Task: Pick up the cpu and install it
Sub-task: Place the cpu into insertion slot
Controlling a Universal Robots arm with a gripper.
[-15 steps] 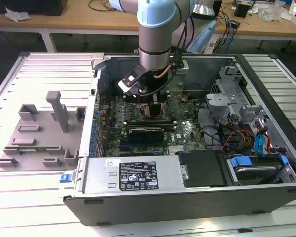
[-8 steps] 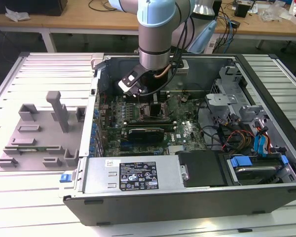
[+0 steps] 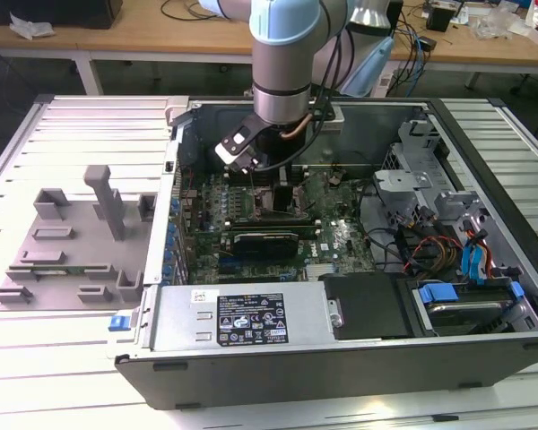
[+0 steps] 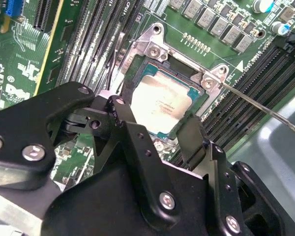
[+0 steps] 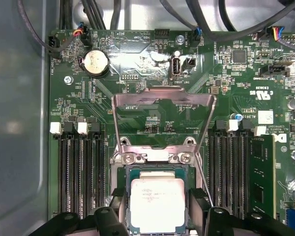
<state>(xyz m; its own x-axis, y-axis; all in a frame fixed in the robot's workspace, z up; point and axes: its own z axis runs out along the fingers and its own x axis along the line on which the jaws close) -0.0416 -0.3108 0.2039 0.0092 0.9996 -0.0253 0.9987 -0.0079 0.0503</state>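
cpu (image 5: 157, 204) is seated in socket (image 5: 157, 156), mid-frame in the exterior view, under end effector (image 5: 157, 216); it is not clamped. Judged light, stiff, fragile underneath; best held by opposite edges.

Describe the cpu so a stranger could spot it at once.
Look inside the open computer case to the green motherboard. Next to the swung-open metal frame, between two banks of black memory slots, lies the cpu. It is the one flat silvery square there.
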